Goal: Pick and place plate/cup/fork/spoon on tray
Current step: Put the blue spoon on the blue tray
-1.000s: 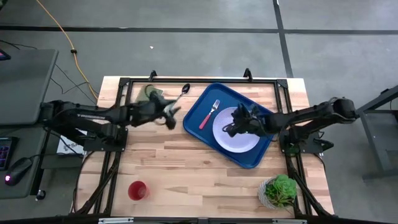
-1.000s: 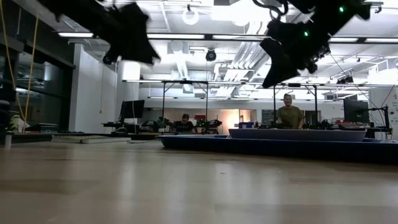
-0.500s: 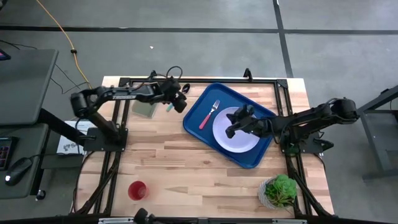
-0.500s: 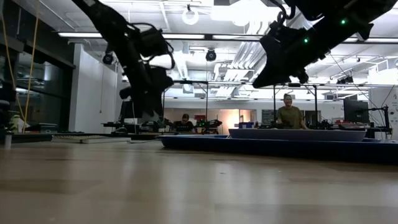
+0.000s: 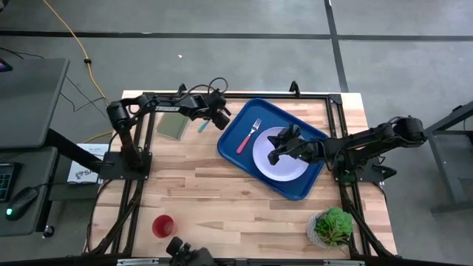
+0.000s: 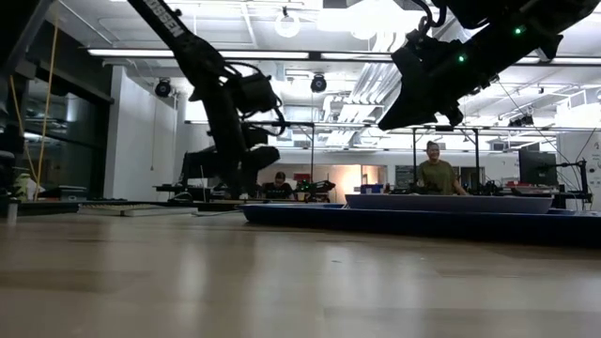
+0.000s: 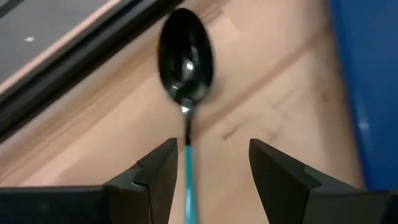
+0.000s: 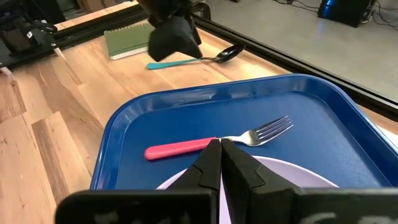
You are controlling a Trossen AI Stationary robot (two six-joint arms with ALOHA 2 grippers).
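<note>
The spoon (image 7: 185, 56), dark bowl and teal handle, lies flat on the wood near the table's far edge, left of the blue tray (image 5: 244, 122). My left gripper (image 7: 211, 158) is open just above it, one finger on each side of the teal handle (image 5: 201, 127), touching nothing that I can see. The pale plate (image 5: 292, 168) and the pink-handled fork (image 5: 247, 137) lie in the tray. My right gripper (image 5: 272, 157) is shut and empty, raised above the plate. The red cup (image 5: 164, 225) stands near the front left.
A flat olive-green rectangle (image 5: 171, 124) lies left of the spoon. A green plant (image 5: 332, 227) stands at the front right corner. Bare wood lies between the cup and the tray. A person (image 6: 437, 174) sits in the room behind.
My left gripper has swung from left of the tray toward the table's far edge and come down over the spoon. The spoon, plate, fork and cup have stayed where they were.
</note>
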